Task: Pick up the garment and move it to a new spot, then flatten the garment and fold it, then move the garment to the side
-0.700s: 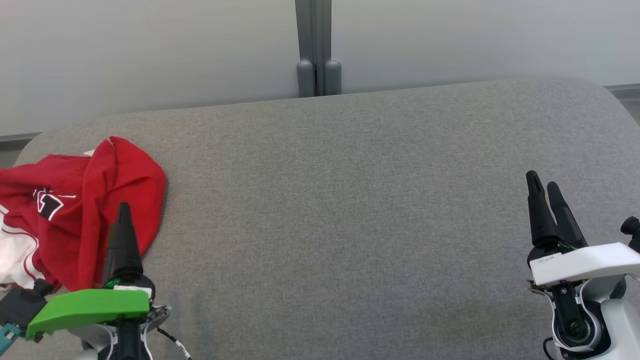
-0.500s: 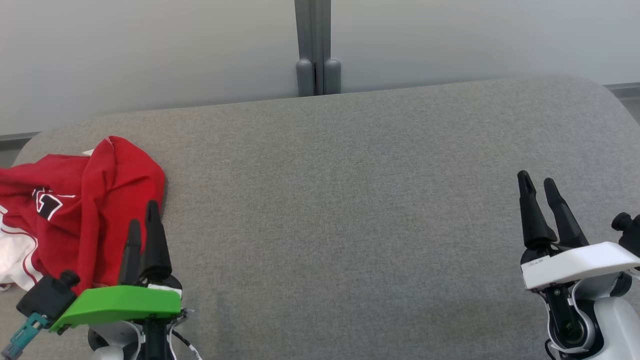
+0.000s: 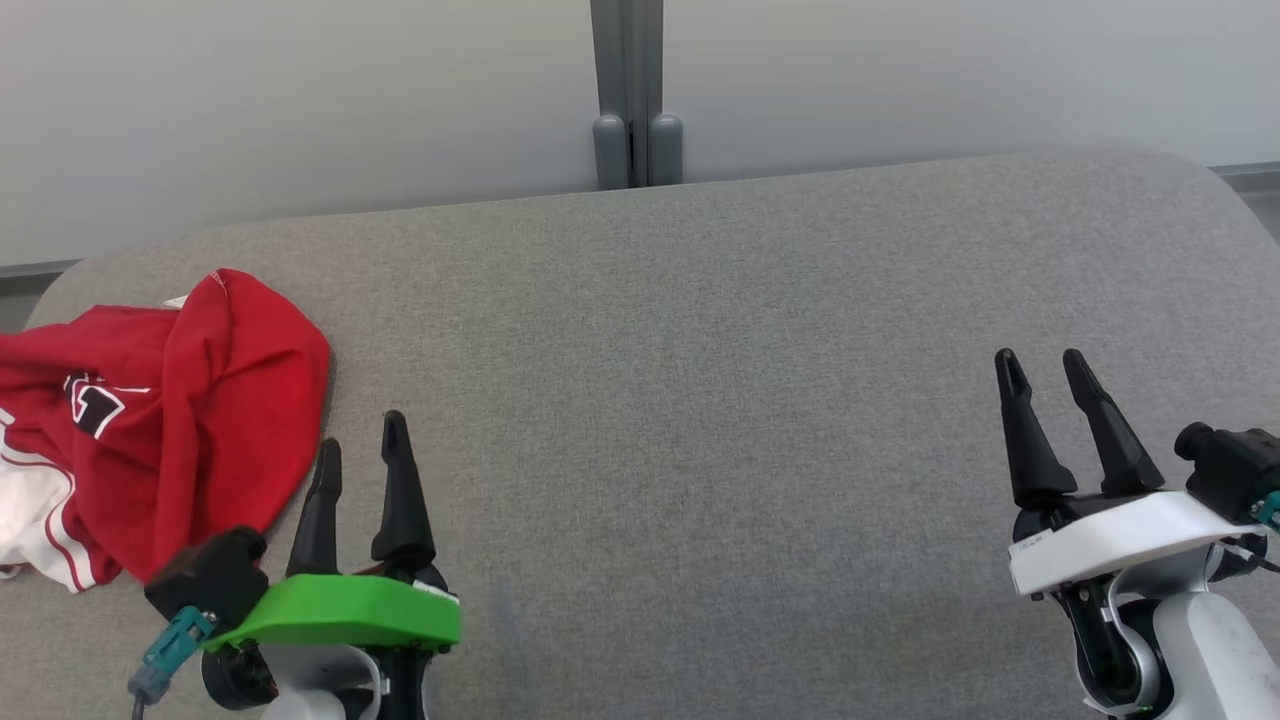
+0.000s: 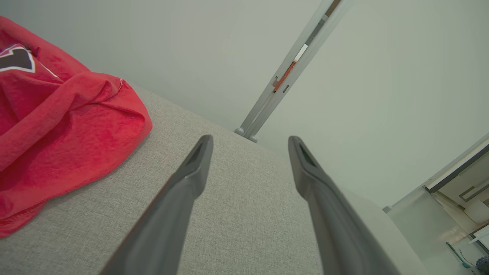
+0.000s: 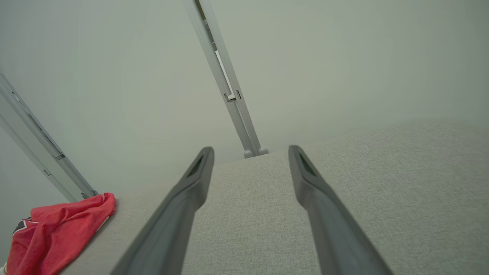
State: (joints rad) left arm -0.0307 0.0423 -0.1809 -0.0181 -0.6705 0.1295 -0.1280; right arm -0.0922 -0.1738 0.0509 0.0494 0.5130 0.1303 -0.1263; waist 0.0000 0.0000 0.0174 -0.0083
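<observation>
A crumpled red garment (image 3: pixel 170 420) with white trim and a black-and-white emblem lies heaped at the left end of the grey table (image 3: pixel 700 350). It also shows as the red garment (image 4: pixel 57 130) at the left of the left wrist view and the garment (image 5: pixel 57 229) at the lower left of the right wrist view. My left gripper (image 3: pixel 362 445), on the green wrist, stands open just right of the heap, apart from it, with nothing between its fingers. At the lower right my right gripper (image 3: pixel 1040 365) is open and empty over bare table.
The grey fabric-covered table has rounded far corners. Behind it stand pale partition panels joined by a grey post (image 3: pixel 628 95). The garment hangs near the table's left edge. The wide stretch between the two grippers is bare cloth.
My left gripper swung right, off the garment's right edge, and its fingers now show spread apart. The right gripper shifted slightly left and stayed open. The garment stayed put.
</observation>
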